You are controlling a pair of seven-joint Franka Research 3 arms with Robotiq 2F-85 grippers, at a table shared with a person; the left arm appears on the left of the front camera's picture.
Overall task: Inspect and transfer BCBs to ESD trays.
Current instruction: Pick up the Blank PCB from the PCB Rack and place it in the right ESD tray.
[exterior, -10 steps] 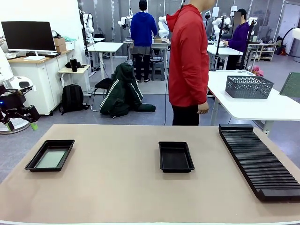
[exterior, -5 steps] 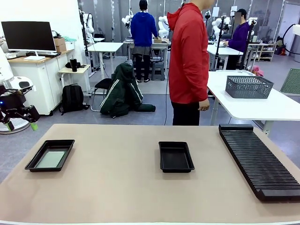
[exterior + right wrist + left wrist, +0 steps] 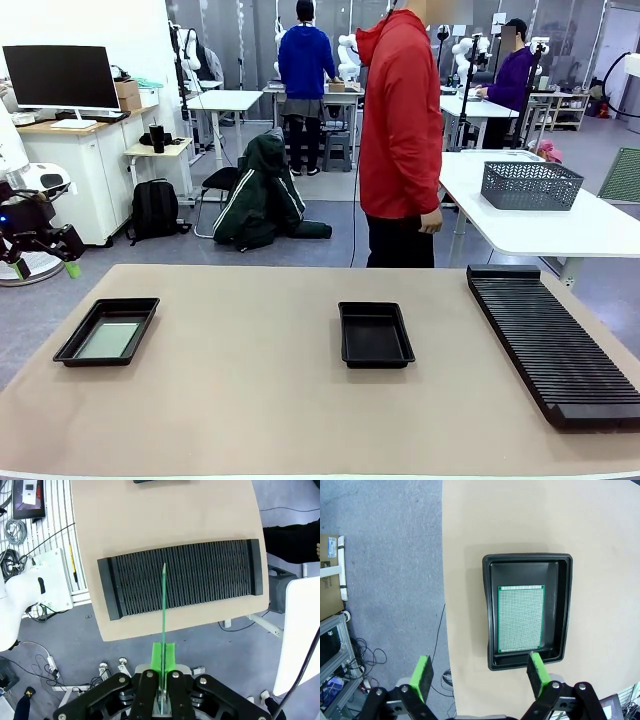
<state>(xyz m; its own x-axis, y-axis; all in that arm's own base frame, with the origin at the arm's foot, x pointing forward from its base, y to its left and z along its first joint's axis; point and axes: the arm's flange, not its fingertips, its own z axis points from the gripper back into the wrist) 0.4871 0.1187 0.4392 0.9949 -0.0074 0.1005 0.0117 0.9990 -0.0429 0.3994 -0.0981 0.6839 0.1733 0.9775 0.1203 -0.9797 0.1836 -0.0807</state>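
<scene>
The left jaws stand released, their two green pads (image 3: pixel 422 677) spread wide with nothing between them. They hang above the edge of the matte beige worktop (image 3: pixel 510 520). Ahead of and below them, nearer one pad than the other, lies a shallow black plastic tray (image 3: pixel 526 556) with a flared rim and rounded corners. A thin, flat green board (image 3: pixel 521 618) rests on its smooth floor. The board is rectangular, its face a fine grid of dots, and it is slightly smaller than the floor. It sits toward the end of the tray closest to the jaws.

The right jaws are clenched on a second board (image 3: pixel 163 610), seen edge-on as a thin green line running straight out from between the pads (image 3: pixel 157 656). Beyond its tip, lower down, a long black ribbed rack (image 3: pixel 200 577) lies crosswise on the worktop, its slots in line with the board's edge.

A matching empty tray (image 3: pixel 377 363) sits mid-worktop, well apart from both jaws. A person (image 3: pixel 402 130) in a red top stands at the far side.
</scene>
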